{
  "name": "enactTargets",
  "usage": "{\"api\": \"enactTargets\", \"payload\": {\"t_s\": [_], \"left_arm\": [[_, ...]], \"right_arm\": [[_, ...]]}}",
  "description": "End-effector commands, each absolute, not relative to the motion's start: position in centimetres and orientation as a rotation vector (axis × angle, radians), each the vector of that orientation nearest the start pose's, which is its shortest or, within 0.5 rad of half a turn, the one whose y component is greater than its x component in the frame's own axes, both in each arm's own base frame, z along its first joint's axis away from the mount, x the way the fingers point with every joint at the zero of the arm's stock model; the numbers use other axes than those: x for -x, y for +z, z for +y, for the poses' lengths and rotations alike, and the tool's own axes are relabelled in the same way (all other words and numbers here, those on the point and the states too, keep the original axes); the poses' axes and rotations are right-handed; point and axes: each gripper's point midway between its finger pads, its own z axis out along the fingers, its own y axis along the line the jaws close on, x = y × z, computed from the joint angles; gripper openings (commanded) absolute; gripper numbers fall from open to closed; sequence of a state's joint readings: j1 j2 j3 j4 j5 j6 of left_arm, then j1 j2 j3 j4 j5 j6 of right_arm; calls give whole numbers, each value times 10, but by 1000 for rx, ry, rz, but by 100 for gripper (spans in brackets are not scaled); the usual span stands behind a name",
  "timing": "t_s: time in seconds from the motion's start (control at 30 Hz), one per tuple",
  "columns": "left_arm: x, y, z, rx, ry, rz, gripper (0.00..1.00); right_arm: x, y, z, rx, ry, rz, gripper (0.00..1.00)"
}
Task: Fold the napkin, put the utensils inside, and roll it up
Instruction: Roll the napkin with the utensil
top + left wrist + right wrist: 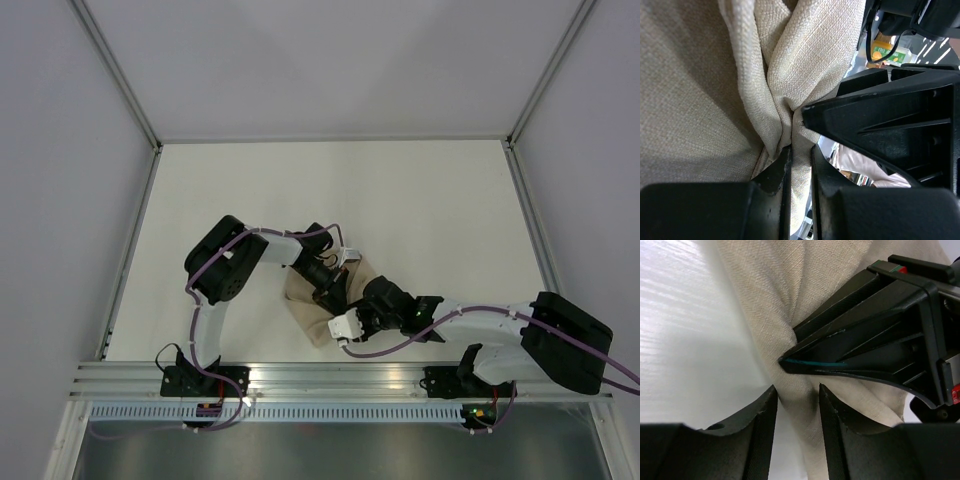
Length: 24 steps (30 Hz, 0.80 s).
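The tan napkin (310, 312) lies bunched near the table's front edge, between my two grippers. My left gripper (337, 288) comes from the left and is shut on a narrow fold of the napkin (690, 100); in the left wrist view the cloth runs between its jaws (801, 167). My right gripper (367, 312) reaches in from the right and stands open (797, 396). A twisted band of napkin (765, 285) passes between its fingers, against the right one, with a gap on the left side. Each wrist view shows the other gripper close by. The utensils are out of view.
The white table (400, 200) stretches behind the arms, with grey walls on three sides. A metal rail (340, 376) runs along the near edge, where both arm bases are bolted.
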State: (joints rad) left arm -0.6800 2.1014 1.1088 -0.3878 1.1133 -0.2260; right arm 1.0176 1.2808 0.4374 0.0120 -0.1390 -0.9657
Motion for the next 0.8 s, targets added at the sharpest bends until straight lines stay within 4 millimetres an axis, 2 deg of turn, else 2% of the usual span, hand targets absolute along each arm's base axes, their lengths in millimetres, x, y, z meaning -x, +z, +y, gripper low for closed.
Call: {"api": "enactTargets", "payload": {"t_s": [0.0,0.07,0.13,0.17,0.3,0.5,0.63,0.67,0.7,0.77], "left_arm": [[-137,-9,-309,-784,-1626,3025,2],[-135,-9,-308,-794,-1631,3018,2],[-136,-7,-308,-800,-1632,3010,2],[-138,-6,-308,-810,-1621,2998,2],[-154,3,-309,-808,-1564,2945,2],[-195,33,-311,-767,-1436,2811,25],[-233,55,-309,-685,-1286,2710,41],[-245,57,-305,-645,-1217,2695,43],[-259,73,-299,-596,-1185,2639,45],[-283,80,-286,-470,-1055,2592,48]], "right_arm": [[-172,8,250,2088,138,1251,45],[-173,1,248,2110,127,1256,35],[-172,-1,247,2132,126,1264,21],[-171,-3,246,2142,129,1265,19],[-160,-8,233,2239,153,1342,1],[-150,-2,229,2315,219,1461,1],[-135,-1,229,2370,339,1539,0],[-133,0,229,2374,360,1550,0],[-134,3,229,2376,374,1571,0],[-129,3,231,2386,442,1590,1]]}}
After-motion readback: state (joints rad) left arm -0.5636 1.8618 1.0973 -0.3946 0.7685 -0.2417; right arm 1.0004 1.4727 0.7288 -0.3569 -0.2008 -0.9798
